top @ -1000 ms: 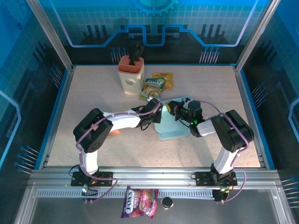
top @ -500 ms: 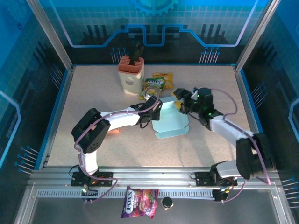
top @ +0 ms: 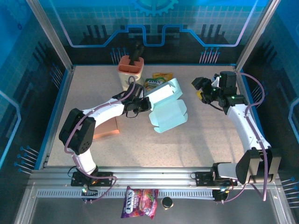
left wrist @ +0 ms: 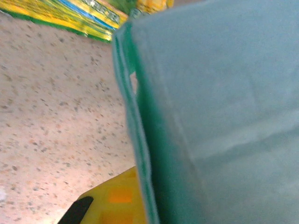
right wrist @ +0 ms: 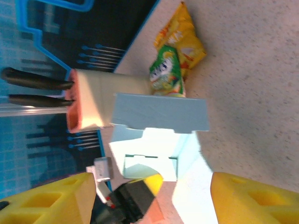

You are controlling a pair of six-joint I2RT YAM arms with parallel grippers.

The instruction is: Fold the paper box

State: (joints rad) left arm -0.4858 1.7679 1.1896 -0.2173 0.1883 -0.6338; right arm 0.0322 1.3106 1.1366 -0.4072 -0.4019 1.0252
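Between left fingers (left wrist: 117,200): paper box (top: 169,114).

Robot lab test cell, aluminium frame rails (top: 154,179), blue printed wall panels (top: 210,18), speckled tabletop (top: 210,140)

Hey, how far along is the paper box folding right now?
Done: the paper box looks formed, walls up. In hand: the left gripper pinches its edge, holding it tilted. The right gripper hangs open, apart from it. Left: the lid flap stands open, not yet tucked shut.
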